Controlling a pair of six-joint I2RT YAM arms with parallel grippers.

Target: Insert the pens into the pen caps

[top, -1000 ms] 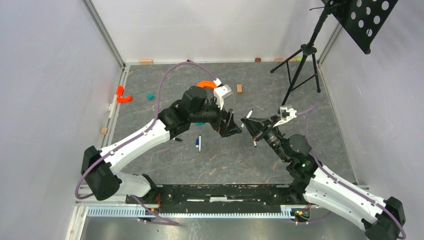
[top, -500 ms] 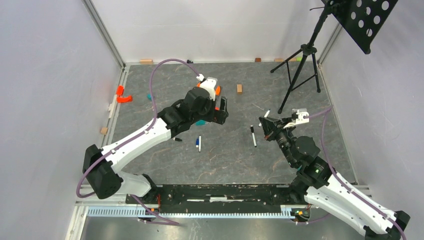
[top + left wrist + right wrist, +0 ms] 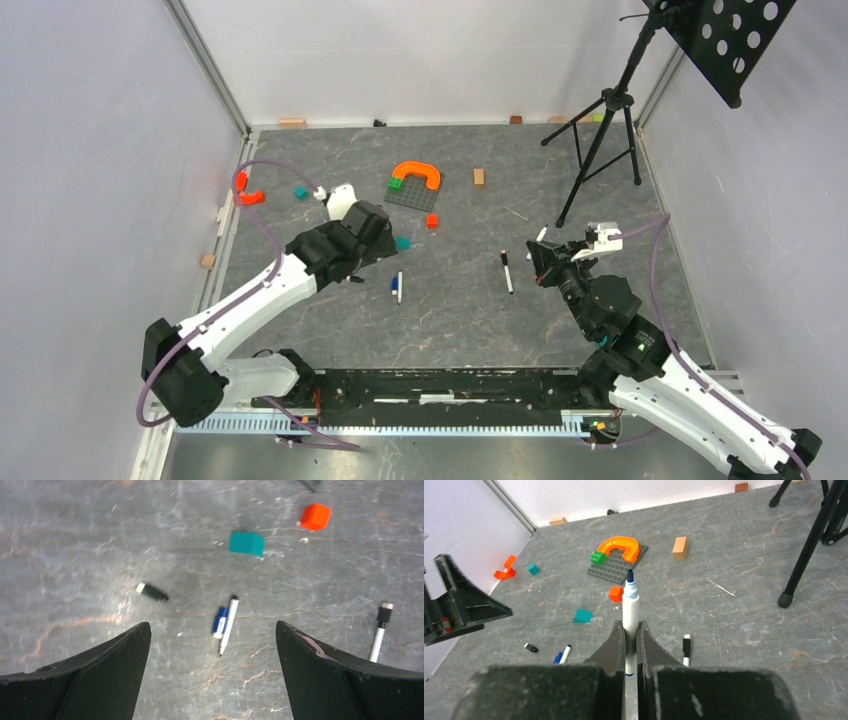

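Note:
My right gripper (image 3: 537, 258) is shut on a white pen (image 3: 630, 605) that stands upright between the fingers, dark blue tip up, above the floor (image 3: 630, 626). My left gripper (image 3: 380, 255) is open and empty (image 3: 212, 626), above the floor. Below it lie a bare white pen (image 3: 228, 625) with the blue cap (image 3: 219, 621) touching its side, and a loose black cap (image 3: 152, 592) to their left. A third white pen with a black cap on it (image 3: 507, 272) lies on the floor between the grippers; it also shows in the left wrist view (image 3: 380, 630).
A teal brick (image 3: 246, 543) and a red brick (image 3: 315, 516) lie beyond the pens. An orange arch on a grey baseplate (image 3: 415, 180), a wooden block (image 3: 479, 177) and more bricks at far left (image 3: 248, 196) lie further back. A black tripod (image 3: 600, 140) stands at back right.
The two grippers were close together mid-floor; my left arm has swung back to the left, uncovering the arch and baseplate. The right gripper drew back right. The black-capped pen now lies on the floor.

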